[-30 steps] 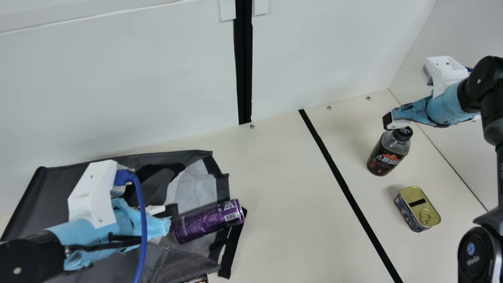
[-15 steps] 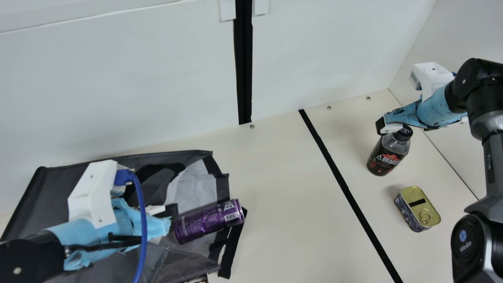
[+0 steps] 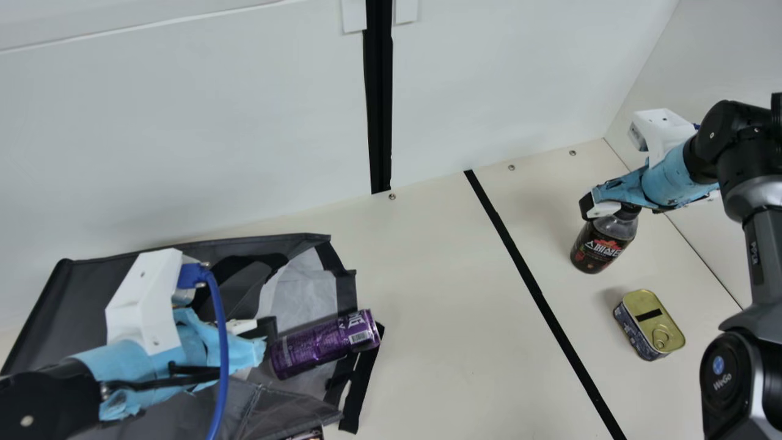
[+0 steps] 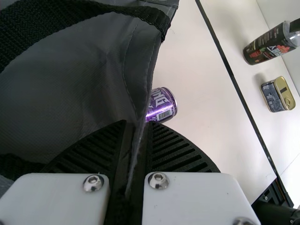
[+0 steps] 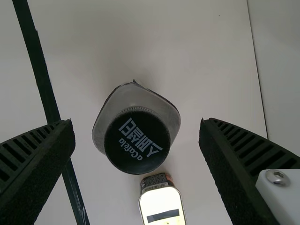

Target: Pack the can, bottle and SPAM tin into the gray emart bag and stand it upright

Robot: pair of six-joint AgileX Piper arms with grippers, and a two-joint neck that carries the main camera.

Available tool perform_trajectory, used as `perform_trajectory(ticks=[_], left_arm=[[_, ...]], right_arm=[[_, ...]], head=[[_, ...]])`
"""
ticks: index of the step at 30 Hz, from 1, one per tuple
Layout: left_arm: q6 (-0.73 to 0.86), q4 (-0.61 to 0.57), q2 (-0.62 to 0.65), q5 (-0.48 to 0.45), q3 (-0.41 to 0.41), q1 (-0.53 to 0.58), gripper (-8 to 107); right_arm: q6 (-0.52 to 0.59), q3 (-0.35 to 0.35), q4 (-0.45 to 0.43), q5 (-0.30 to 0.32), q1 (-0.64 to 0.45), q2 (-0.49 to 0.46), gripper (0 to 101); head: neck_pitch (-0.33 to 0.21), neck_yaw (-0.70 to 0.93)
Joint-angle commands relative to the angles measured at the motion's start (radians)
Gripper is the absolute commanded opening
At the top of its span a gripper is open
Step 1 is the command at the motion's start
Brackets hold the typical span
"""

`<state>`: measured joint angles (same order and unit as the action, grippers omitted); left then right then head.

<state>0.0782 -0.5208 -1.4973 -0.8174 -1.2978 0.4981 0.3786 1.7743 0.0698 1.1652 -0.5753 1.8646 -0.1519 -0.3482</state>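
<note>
The step in hand looks to be grasping the bottle [image 3: 602,247], which stands upright on the bench [image 3: 458,305], near the SPAM tin [image 3: 650,324] and well apart from the bag [image 3: 67,299]. The right hand [image 5: 136,123] is open above it, a finger on either side of the black cap [image 5: 137,142]. Best to centre the cap between the fingers, then lower straight down so that the ribbed pads close on the firm neck or shoulders; a grip on the cap alone could let the bottle swing, and an off-centre descent could tip it. Meanwhile the left hand [image 4: 137,123] is closed on the gray fabric at the bag's mouth and should hold steady, since the purple can [image 3: 324,343] lies on its side there, one end sticking out, and could roll if the cloth is tugged.
</note>
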Motion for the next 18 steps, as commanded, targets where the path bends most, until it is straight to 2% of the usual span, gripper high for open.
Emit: perform_trajectory(ticks=[1, 11, 18], left_arm=[[0.000, 0.000, 0.000, 0.000, 0.000, 0.000, -8], [0.000, 0.000, 0.000, 0.000, 0.000, 0.000, -8], [0.000, 0.000, 0.000, 0.000, 0.000, 0.000, -8]], right_arm=[[0.002, -0.002, 0.006, 0.000, -0.001, 0.004, 68], [0.019, -0.001, 0.027, 0.002, -0.004, 0.011, 1], [0.048, 0.004, 0.050, 0.005, -0.010, 0.001, 0]], head=[[-0.023, -0.001], [-0.023, -0.001], [-0.023, -0.001]])
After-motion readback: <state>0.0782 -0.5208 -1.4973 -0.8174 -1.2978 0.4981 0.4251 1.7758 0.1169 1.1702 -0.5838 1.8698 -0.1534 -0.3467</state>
